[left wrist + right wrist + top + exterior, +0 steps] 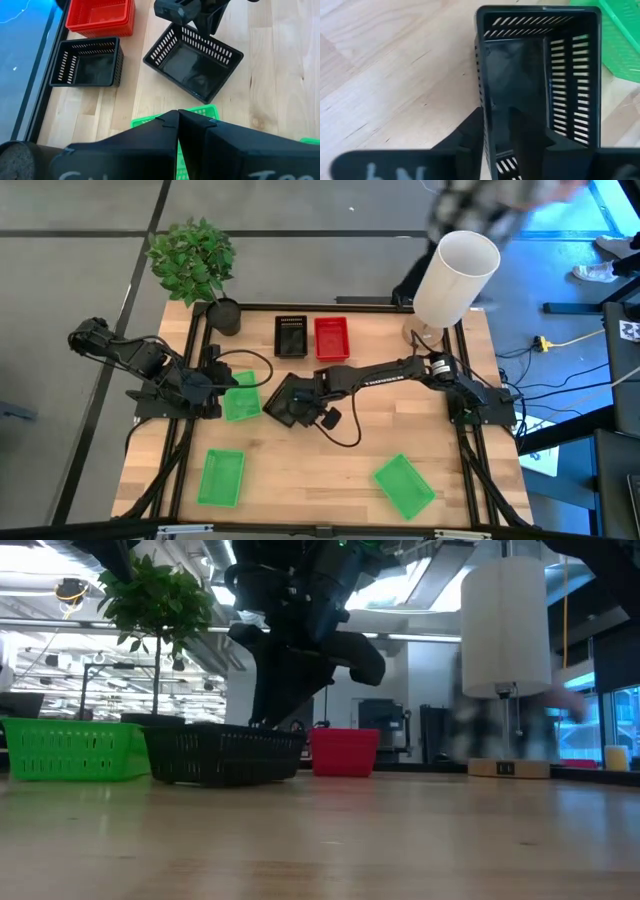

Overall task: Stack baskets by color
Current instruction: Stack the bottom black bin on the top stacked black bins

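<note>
A black basket (pixel 285 402) sits flat on the table's middle, and my right gripper (pixel 497 140) stands open astride one of its long walls. A second black basket (pixel 291 335) and a red basket (pixel 331 337) rest side by side at the far edge. One green basket (pixel 241 398) lies just left of the middle black basket, and my left gripper (pixel 177 120) hangs shut above it, touching nothing. Two more green baskets (pixel 221 476) (pixel 404 485) lie near the table's front edge. My right gripper comes from above, slanting in from the table's right. One finger (pixel 467 135) is outside the black basket's long wall (pixel 487 125) and the other inside. The inner finger stands clear of the wall. Whether the outer finger touches it, I cannot tell. The basket's bottom is on the table.
A potted plant (pixel 222 312) stands at the far left corner and a tall white lampshade (pixel 455 272) at the far right. A person (pixel 480 202) moves just beyond the far edge. Bare wood lies between the two front green baskets.
</note>
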`<state>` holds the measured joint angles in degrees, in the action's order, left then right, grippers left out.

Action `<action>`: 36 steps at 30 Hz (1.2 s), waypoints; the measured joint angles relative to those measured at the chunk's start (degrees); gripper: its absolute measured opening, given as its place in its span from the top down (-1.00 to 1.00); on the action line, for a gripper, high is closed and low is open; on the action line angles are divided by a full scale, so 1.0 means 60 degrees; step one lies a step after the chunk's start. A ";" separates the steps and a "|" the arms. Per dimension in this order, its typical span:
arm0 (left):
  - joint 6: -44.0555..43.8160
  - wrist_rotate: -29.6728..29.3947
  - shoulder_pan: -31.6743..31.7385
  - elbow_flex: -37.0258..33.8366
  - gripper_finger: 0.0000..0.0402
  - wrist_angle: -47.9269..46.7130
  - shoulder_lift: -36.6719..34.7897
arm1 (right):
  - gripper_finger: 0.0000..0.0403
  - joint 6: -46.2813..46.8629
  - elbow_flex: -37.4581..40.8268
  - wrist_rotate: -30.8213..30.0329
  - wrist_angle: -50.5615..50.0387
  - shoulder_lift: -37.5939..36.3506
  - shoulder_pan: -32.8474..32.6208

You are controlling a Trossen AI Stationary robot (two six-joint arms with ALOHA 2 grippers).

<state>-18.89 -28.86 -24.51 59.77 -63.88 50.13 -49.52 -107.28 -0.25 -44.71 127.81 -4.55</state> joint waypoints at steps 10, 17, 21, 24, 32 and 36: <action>0.0002 -0.0004 0.0000 0.0000 1.00 -0.0007 -0.0003 | 0.42 0.0675 -0.0717 -0.1231 -0.0539 -0.0004 -0.0190; -0.0056 0.0303 0.0000 0.0000 1.00 0.0024 0.0000 | 0.41 0.4823 -0.3152 -0.0171 -0.3151 -0.0015 0.0029; -0.0262 0.0938 0.0000 0.0000 1.00 0.0095 0.0094 | 0.41 0.7032 -0.4457 0.0304 -0.4711 -0.0051 0.0244; -0.1315 0.1009 0.0004 0.0000 1.00 0.0095 0.0247 | 0.41 0.8268 -0.4370 0.0302 -0.5146 -0.0393 0.0321; -0.2994 0.1084 0.0004 -0.0004 1.00 0.0156 0.0964 | 0.41 0.9775 -0.4193 -0.1123 -0.6698 -0.1430 0.0133; -0.3663 0.0992 0.0197 -0.0004 1.00 0.0372 0.1505 | 0.41 1.0534 -0.4200 -0.2290 -0.7449 -0.2094 -0.0179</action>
<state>-40.86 -22.91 -23.33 59.75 -61.64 59.16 13.68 -132.49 -13.99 -89.41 115.25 -5.63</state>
